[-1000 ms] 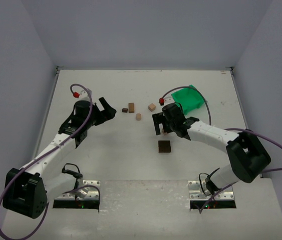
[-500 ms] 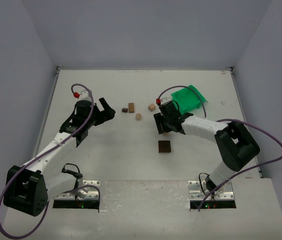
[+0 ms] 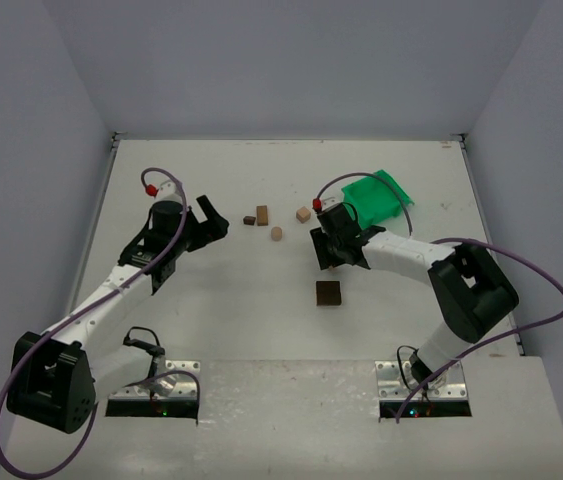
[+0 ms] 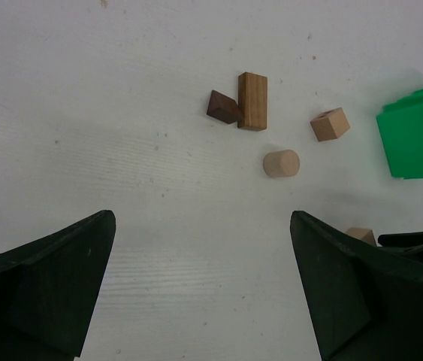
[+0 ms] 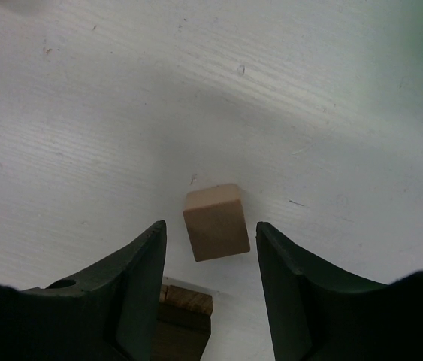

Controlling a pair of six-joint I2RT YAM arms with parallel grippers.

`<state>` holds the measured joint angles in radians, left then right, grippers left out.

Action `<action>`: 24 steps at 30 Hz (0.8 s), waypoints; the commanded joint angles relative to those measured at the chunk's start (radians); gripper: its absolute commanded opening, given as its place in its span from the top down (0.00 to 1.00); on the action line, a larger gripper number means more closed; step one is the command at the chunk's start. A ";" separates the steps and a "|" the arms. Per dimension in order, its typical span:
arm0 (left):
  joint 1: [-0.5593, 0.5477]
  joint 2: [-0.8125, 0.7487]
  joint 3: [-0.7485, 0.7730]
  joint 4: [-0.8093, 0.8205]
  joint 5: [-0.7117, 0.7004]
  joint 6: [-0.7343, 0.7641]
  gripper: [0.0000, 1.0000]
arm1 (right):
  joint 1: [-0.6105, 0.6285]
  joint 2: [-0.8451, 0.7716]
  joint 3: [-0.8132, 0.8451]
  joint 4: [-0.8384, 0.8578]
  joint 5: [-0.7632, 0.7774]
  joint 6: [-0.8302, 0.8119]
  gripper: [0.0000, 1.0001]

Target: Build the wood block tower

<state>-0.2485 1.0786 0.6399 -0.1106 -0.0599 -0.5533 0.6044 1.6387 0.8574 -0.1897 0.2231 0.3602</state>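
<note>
On my left wrist feed, 1 tan block [image 4: 360,235] peeks from behind the right-hand finger of the left claw [image 4: 202,226], and the green bin [image 4: 418,135] beyond it runs off the edge. Under the right claw [image 5: 209,229], 1 finger half covers a brown block [image 5: 188,299].

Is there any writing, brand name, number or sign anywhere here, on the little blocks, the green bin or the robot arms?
None can be read.
The wooden blocks, green bin and table: no words, numbers or logos.
The left arm and right arm: no visible labels.
The metal plates at the arm bases: only tiny green lights show; any marking is too small to tell.
</note>
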 commanded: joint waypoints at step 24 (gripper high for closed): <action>-0.003 -0.057 0.014 0.028 0.014 0.016 0.00 | -0.001 -0.006 0.103 -0.072 -0.015 -0.007 0.86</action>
<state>-0.2485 1.0579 0.6399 -0.1162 -0.0556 -0.5529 0.6044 1.6681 0.8988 -0.2426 0.2216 0.3537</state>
